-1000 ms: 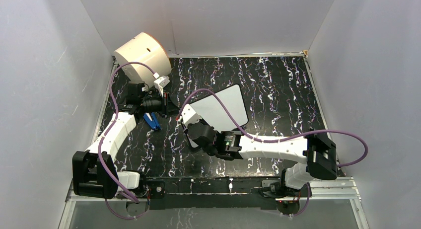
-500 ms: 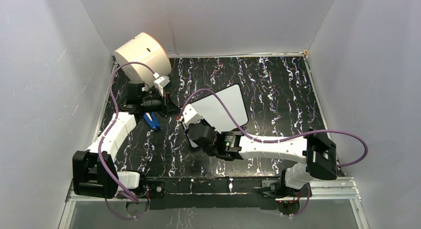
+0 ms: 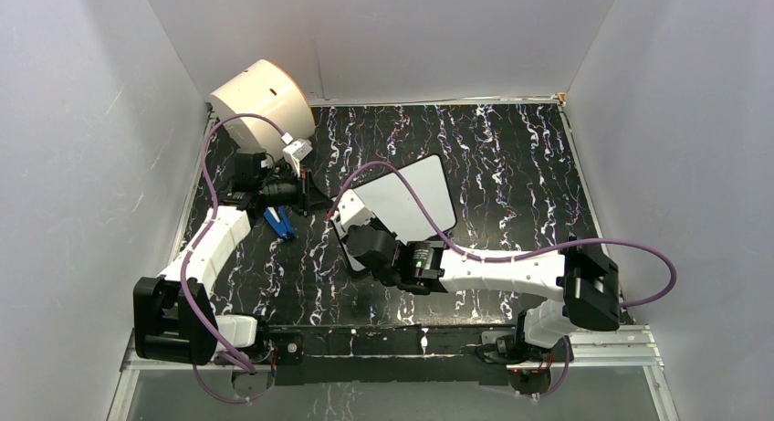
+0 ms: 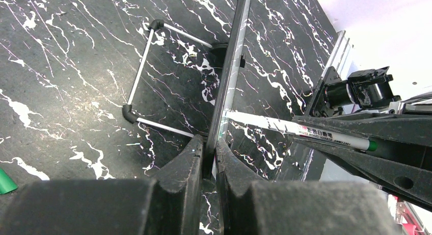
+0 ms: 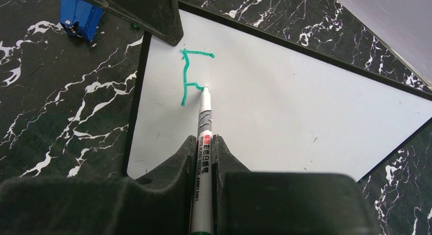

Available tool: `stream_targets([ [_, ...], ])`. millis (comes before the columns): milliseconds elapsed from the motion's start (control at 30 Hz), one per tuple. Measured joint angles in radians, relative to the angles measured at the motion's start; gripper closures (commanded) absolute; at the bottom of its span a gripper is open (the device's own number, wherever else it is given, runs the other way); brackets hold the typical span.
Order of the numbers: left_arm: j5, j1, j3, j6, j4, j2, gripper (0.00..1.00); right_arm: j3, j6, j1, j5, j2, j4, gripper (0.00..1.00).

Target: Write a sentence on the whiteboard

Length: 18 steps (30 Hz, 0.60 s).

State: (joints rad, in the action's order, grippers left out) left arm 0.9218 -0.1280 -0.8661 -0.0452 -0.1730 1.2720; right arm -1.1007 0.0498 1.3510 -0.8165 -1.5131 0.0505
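Observation:
The whiteboard [image 3: 411, 202] stands tilted on its short feet mid-table; it also shows in the right wrist view [image 5: 285, 102] and edge-on in the left wrist view [image 4: 230, 77]. My left gripper [image 4: 210, 143] is shut on the board's edge [image 3: 315, 200]. My right gripper [image 5: 204, 143] is shut on a white board marker [image 5: 204, 138], whose tip touches the board at the end of a short crossbar. The green lettering [image 5: 189, 77] is one F-shaped letter near the board's upper left corner. The marker also shows in the left wrist view [image 4: 300, 129].
A cream cylindrical drum [image 3: 260, 97] stands at the back left. A blue object [image 3: 279, 222] lies on the black marbled table beside the left gripper, also in the right wrist view [image 5: 77, 15]. A green scrap [image 4: 5, 180] lies at the left edge. Grey walls surround the table.
The right gripper has shifted slightly right and toward the board with the marker. The left arm and the board have not moved.

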Motion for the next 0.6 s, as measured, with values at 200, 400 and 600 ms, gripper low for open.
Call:
stream_targets([
  [200,-0.002,0.0,0.0,0.0,0.0,0.0,1.0,0.003,0.005,-0.01,-0.013,0.009,0.003,1.0],
  [400,0.0,0.0,0.0,-0.002,-0.001,0.0,1.0,0.003,0.007,-0.015,-0.015,0.012,0.006,1.0],
  [600,0.002,-0.003,0.0,-0.007,-0.006,0.0,1.0,0.022,0.003,-0.024,0.009,0.037,0.006,1.0],
])
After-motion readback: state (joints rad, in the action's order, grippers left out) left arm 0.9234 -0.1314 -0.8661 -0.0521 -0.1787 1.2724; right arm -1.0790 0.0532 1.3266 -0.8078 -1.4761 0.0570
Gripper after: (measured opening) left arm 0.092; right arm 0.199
